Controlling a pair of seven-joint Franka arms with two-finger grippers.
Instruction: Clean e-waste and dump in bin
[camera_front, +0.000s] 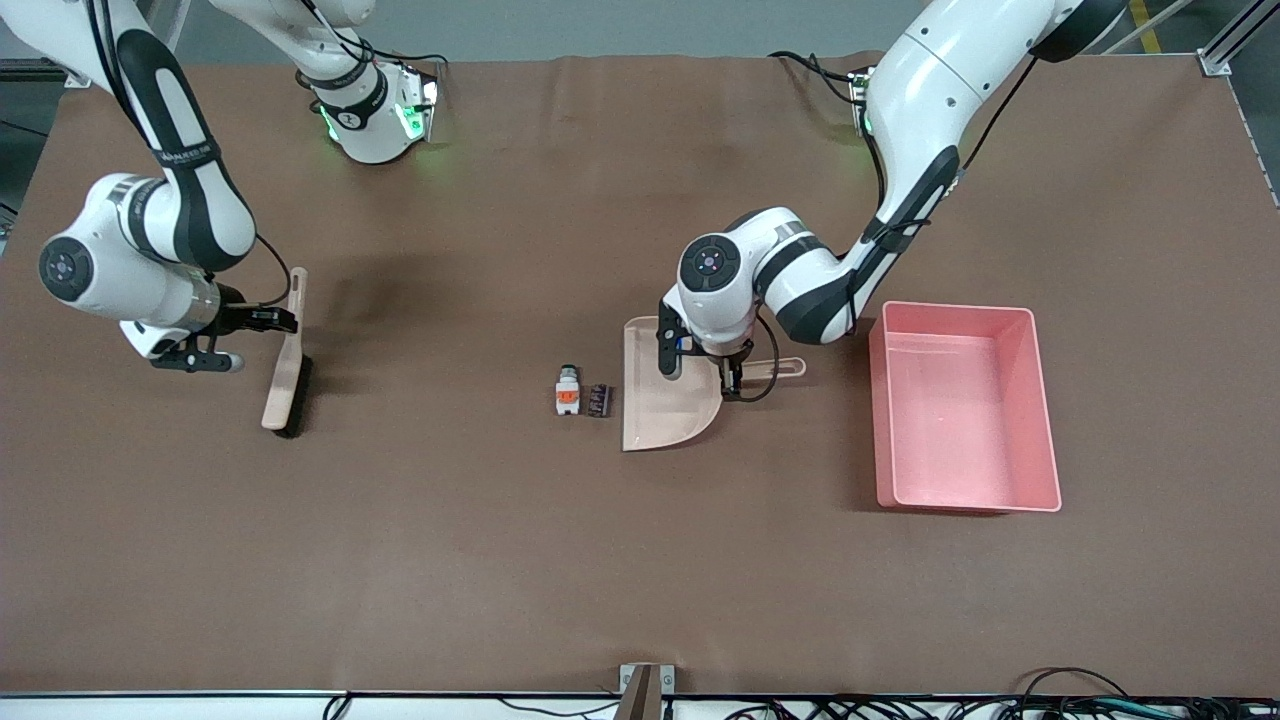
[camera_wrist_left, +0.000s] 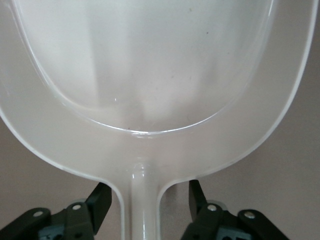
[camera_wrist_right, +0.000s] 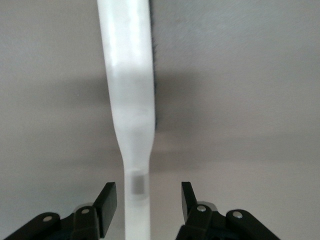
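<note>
Two bits of e-waste lie side by side mid-table: a white part with an orange patch (camera_front: 568, 390) and a dark ridged block (camera_front: 599, 400). The beige dustpan (camera_front: 660, 410) rests just beside them, toward the left arm's end, its mouth facing them. My left gripper (camera_front: 735, 375) stands open astride the dustpan's handle (camera_wrist_left: 142, 200), and both fingers (camera_wrist_left: 102, 200) are clear of it. The pink bin (camera_front: 1045, 410) sits toward the left arm's end. My right gripper (camera_wrist_right: 148, 199) is open around the handle (camera_wrist_right: 131, 100) of a brush (camera_front: 288, 360), not touching it.
The brush lies flat toward the right arm's end of the table, with its dark bristles (camera_front: 300, 395) facing the e-waste. Brown mat (camera_front: 640, 560) covers the table. Both robot bases stand along the farthest edge from the front camera.
</note>
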